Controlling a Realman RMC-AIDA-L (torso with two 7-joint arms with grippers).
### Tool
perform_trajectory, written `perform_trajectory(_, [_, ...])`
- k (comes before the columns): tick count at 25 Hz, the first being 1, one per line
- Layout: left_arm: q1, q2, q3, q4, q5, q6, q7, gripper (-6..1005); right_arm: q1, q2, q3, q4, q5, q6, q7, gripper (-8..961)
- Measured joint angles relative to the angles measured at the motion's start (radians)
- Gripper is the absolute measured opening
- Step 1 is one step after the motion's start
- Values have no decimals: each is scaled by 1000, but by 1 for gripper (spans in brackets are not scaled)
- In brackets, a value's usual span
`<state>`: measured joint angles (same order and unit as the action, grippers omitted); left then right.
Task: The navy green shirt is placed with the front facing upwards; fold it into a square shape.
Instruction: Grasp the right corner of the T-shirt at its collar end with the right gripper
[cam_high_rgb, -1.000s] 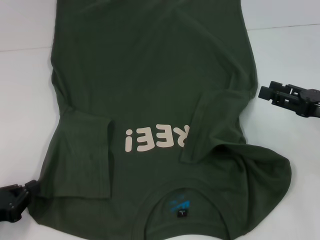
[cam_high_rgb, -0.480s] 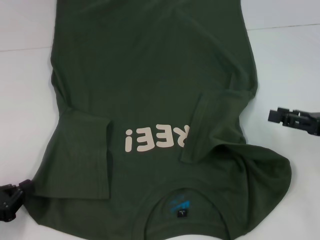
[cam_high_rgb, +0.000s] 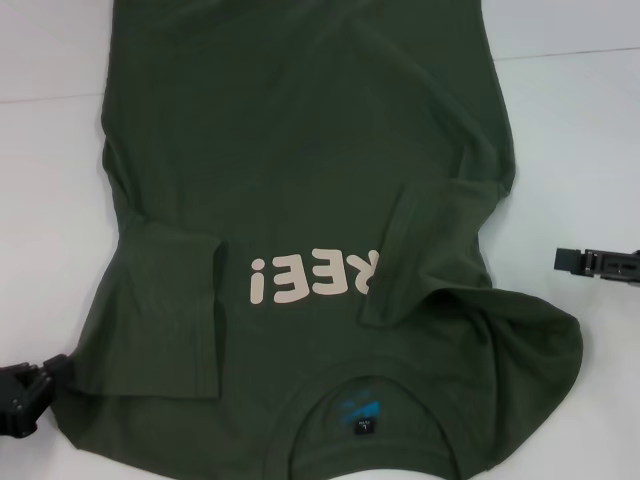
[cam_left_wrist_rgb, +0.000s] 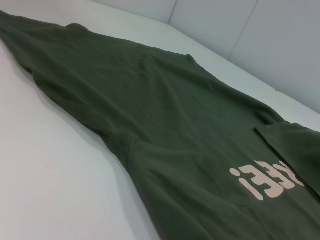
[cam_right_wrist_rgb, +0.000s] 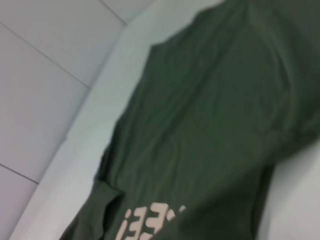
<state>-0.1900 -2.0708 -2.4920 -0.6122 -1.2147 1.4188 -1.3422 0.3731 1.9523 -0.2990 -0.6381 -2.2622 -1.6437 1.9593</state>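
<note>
shirt lies lengthwise with both sleeves folded in

the shirt (cam_high_rgb: 300, 190) lies flat on the white table (cam_high_rgb: 570, 130), front up. its long axis runs straight away from the robot: the collar (cam_high_rgb: 362, 420) is at the near end and the hem end runs out of view at the far side. the pale letters (cam_high_rgb: 315, 277) on the chest read upside down from the head camera. inside the collar sit a small black label (cam_high_rgb: 365, 428) and a blue print (cam_high_rgb: 357, 408).

both sleeves are folded inward over the body. the left sleeve (cam_high_rgb: 170, 310) lies flat beside the letters; the right sleeve (cam_high_rgb: 425, 255) slants across the chest and covers the letters' end on that side. the cloth near the right shoulder is bunched and spreads outward.

the left gripper (cam_high_rgb: 25, 395) sits low at the shirt's near left corner, its tip just beside or touching the cloth edge; i cannot tell whether its fingers are apart or together. the shirt's body lies forward and to the right of it.

the right gripper (cam_high_rgb: 600, 262) is off the cloth over bare table, with the shirt's right edge to its left and apart from it. only a thin dark bar shows, so i cannot tell how its fingers stand.
</note>
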Motion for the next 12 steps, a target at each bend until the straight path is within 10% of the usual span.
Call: perform_trajectory(12, [-7,3,-4,0,0,-13,2,5,10,-16,0,56,-60,8,154,668])
